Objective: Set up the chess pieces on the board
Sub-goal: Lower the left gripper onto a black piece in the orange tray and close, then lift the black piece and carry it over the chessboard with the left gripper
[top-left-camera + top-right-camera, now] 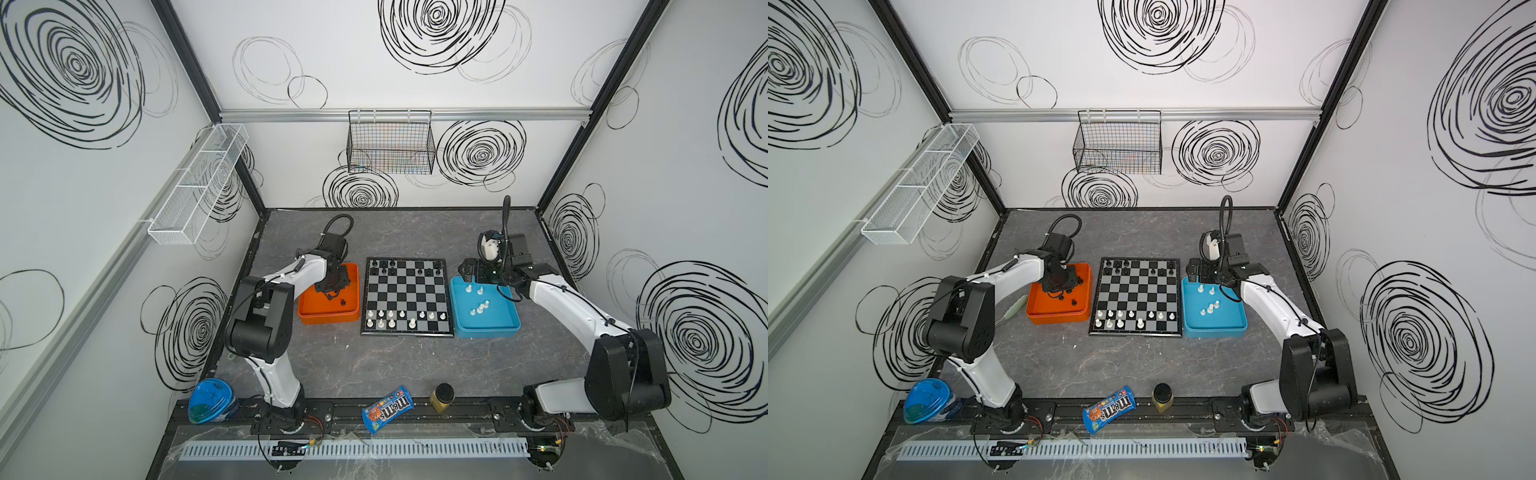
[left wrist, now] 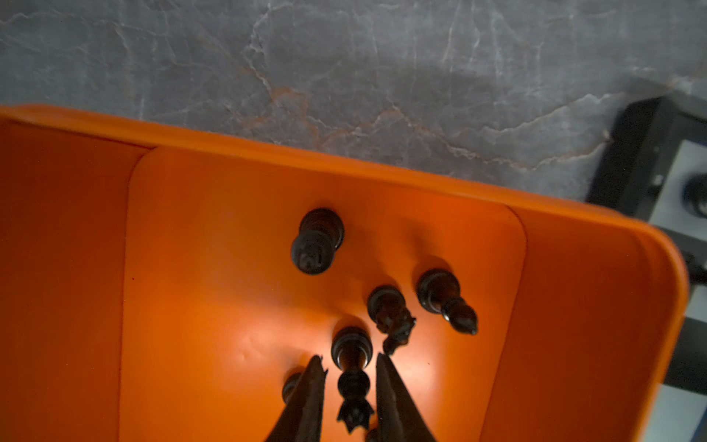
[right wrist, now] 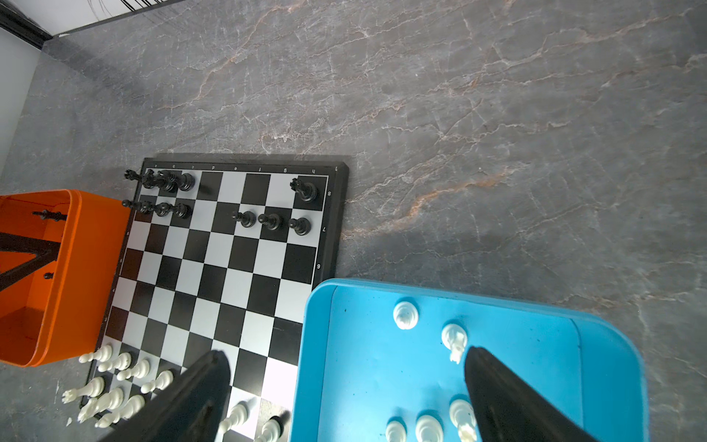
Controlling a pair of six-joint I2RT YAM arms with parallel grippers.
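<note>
The board (image 1: pixel 406 333) lies mid-table, with black chess pieces (image 1: pixel 392 264) on its far rows and white ones (image 1: pixel 391 323) on its near rows. More black pieces stand in the orange tray (image 1: pixel 328 319). In the left wrist view my left gripper (image 2: pixel 348 358) is down in that tray, its fingers close on either side of a black queen (image 2: pixel 352 379) with thin gaps showing. A knight (image 2: pixel 392 317) and a bishop (image 2: pixel 447 302) stand beside it. My right gripper (image 3: pixel 346 352) hangs wide open over the blue tray (image 3: pixel 317 344), which holds several white pieces (image 3: pixel 405 314).
At the front edge lie an M&M's bag (image 1: pixel 387 409), a small jar with a black lid (image 1: pixel 442 397) and a blue lidded bowl (image 1: pixel 210 401). A black wire basket (image 1: pixel 390 143) hangs on the back wall and a white mesh basket (image 1: pixel 199 183) on the left wall.
</note>
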